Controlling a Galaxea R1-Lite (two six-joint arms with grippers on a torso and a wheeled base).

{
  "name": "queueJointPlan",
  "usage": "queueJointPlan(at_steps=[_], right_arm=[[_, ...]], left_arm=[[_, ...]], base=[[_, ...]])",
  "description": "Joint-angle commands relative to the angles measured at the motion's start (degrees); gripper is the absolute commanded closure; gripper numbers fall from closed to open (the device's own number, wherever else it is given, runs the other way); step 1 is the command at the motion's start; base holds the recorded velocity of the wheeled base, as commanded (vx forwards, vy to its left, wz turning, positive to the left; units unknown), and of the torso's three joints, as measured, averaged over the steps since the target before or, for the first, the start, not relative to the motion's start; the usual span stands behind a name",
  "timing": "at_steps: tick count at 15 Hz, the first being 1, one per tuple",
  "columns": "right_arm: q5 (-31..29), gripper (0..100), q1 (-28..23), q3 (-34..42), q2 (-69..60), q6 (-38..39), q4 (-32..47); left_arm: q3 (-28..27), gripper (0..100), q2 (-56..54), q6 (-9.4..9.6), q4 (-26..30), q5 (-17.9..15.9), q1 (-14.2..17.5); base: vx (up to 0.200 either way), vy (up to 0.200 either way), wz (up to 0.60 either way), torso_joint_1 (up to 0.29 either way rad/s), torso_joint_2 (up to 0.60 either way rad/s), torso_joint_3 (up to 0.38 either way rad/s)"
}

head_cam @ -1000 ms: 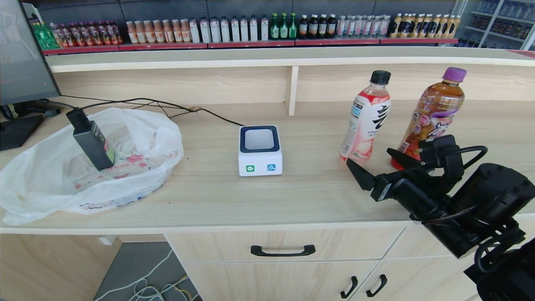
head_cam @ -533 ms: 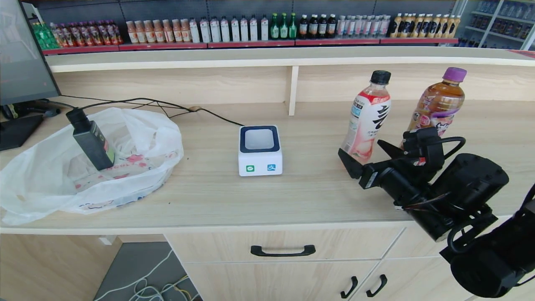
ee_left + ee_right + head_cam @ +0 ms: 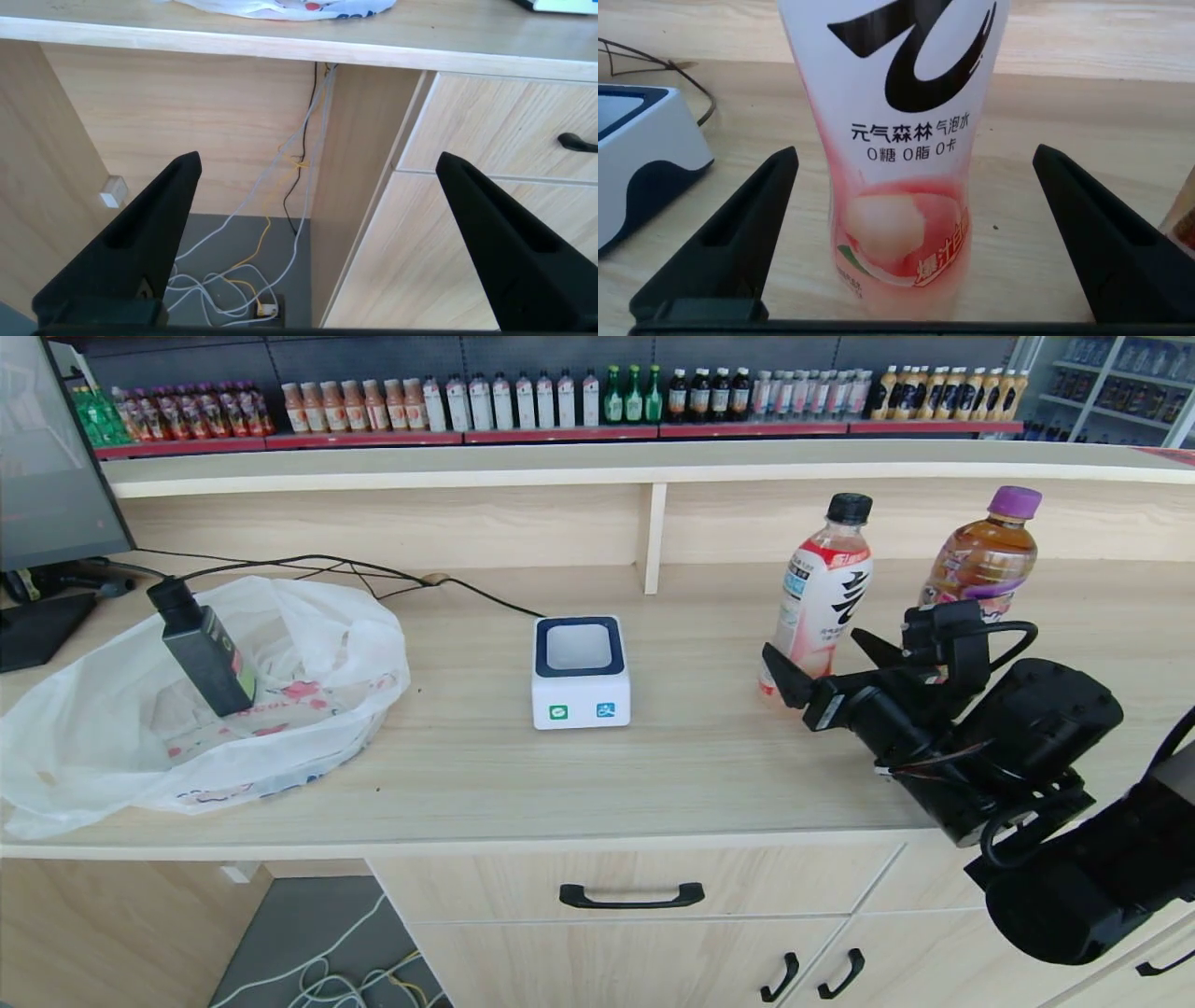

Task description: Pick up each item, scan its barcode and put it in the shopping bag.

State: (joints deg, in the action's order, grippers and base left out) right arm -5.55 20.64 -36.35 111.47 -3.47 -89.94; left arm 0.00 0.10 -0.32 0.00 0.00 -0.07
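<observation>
A pink-and-white bottle (image 3: 822, 588) with a black cap stands upright on the counter's right side, with a brown bottle (image 3: 982, 560) with a purple cap beside it. My right gripper (image 3: 820, 656) is open, low at the pink bottle's base. In the right wrist view that bottle (image 3: 901, 159) stands upright in line with the gap between the fingers of the gripper (image 3: 915, 154), untouched. The white scanner (image 3: 580, 672) sits mid-counter. The white shopping bag (image 3: 308, 709) lies at the left and holds a dark bottle (image 3: 201, 649). My left gripper (image 3: 318, 159) hangs open in front of the counter.
A monitor (image 3: 47, 448) and black cables (image 3: 327, 563) occupy the back left. A raised ledge with a divider (image 3: 653, 537) runs behind the counter. Drawers with black handles (image 3: 632, 896) sit under the front edge. Shelves of bottles line the far wall.
My right gripper has moved forward and up toward the pink bottle, so its open fingers now sit at the bottle's base. The bottles, scanner and bag have not moved.
</observation>
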Motion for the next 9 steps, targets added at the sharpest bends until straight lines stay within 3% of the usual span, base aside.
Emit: queueJointPlan(at_steps=[1,4,9], right_arm=[[0.0,0,0.0,-2.2,1.5,0.0,-0.1],[0.0,0,0.0,-4.1,1.8,0.0,0.0],[0.4,0,0.5,-12.2,1.8,0.0,8.4]], left_arm=[[0.0,0,0.0,-0.03,0.0,0.0,0.0],[0.0,0,0.0,-0.03,0.0,0.0,0.0],[0.0,0,0.0,-0.03,0.0,0.0,0.0]], base=[[0.0,0.0,0.0,0.0,0.0,0.0],[0.0,0.0,0.0,0.0,0.0,0.0],[0.0,0.0,0.0,0.0,0.0,0.0]])
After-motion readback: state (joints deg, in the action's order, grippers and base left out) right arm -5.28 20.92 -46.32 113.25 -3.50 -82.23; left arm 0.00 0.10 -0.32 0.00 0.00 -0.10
